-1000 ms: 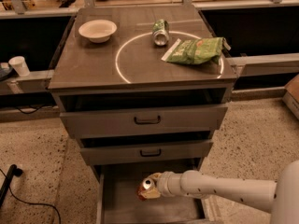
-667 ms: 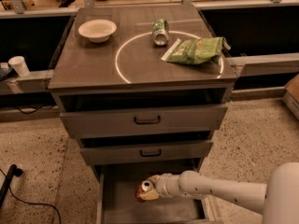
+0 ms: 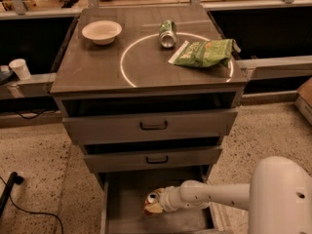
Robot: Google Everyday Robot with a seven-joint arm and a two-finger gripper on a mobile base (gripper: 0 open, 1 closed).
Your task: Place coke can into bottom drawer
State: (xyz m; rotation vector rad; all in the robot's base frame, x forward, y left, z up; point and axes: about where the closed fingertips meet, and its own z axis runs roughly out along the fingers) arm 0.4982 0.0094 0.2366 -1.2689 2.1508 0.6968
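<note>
My gripper [image 3: 153,208] is down at the bottom centre of the frame, opening around the coke can [image 3: 152,199]. The can sits tipped between my open fingers with its round silver top facing up toward the camera and red showing below that. I can't read any lettering on it from here. It's inside the bottom drawer [image 3: 122,201], which is pulled out: flat grey metal floor, low side walls. I can't tell if the can is touching the floor or just above it. My arm [image 3: 219,194] is smooth white tube, coming in from the lower right.

Above that are the two shallower grey drawers, the middle drawer [image 3: 157,159] and the top drawer [image 3: 153,126], each with a small black handle.

On the desk [image 3: 92,67], a brownish-grey top with a thin white circle [image 3: 126,52] marked on it, there's a shallow white bowl [image 3: 101,31] at the upper left, a green-and-silver can [image 3: 167,33] lying on its side at the circle's top edge, and a crinkly green chip bag [image 3: 204,52] to the right. The print on the bag is too blurry to read.

There's a white paper cup [image 3: 20,68] at the left edge, and the floor [image 3: 34,155] is speckled stone.
</note>
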